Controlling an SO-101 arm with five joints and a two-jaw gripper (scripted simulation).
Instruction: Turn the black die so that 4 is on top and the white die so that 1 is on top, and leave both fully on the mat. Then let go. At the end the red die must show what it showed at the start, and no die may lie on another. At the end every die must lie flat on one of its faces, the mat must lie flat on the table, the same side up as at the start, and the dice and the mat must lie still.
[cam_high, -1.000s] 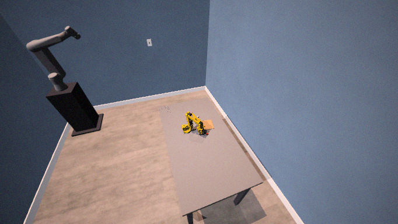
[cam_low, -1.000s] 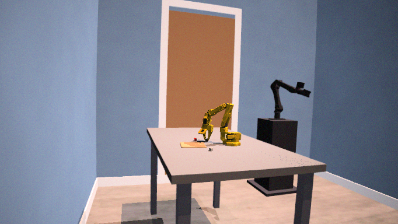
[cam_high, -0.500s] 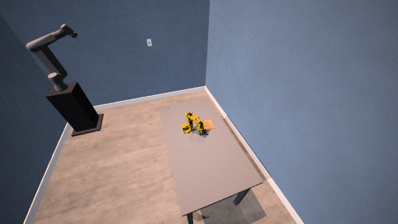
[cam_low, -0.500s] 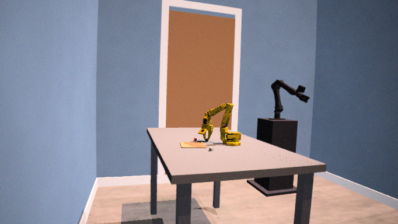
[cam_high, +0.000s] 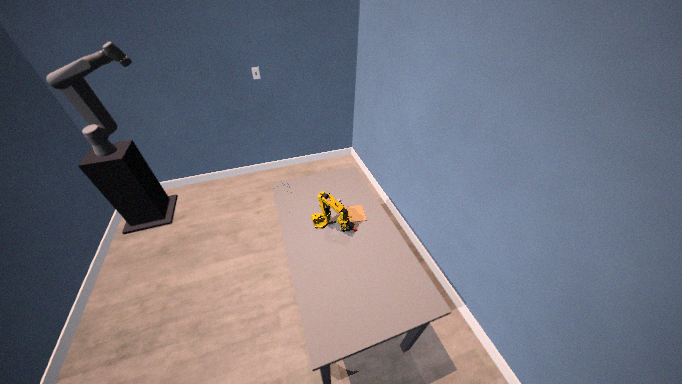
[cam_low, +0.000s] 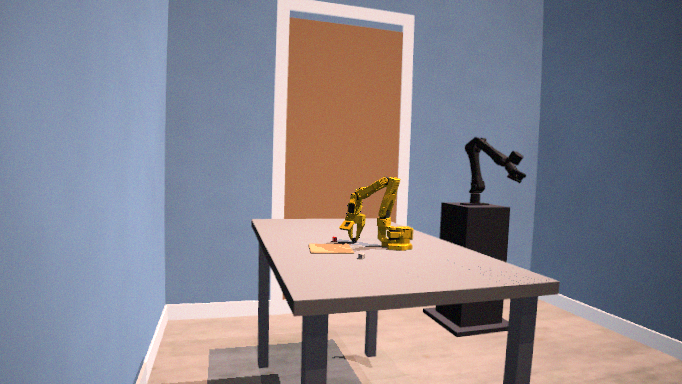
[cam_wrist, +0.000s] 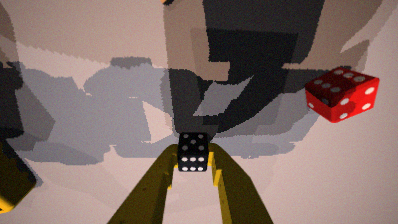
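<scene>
Our hand (cam_high: 349, 228) (cam_low: 354, 241) (cam_wrist: 193, 159) pinches the black die (cam_wrist: 193, 152); swinging it low toward two o'clock in the wrist view could tip the red die (cam_high: 355, 229) (cam_low: 334, 239) (cam_wrist: 343, 96).
</scene>
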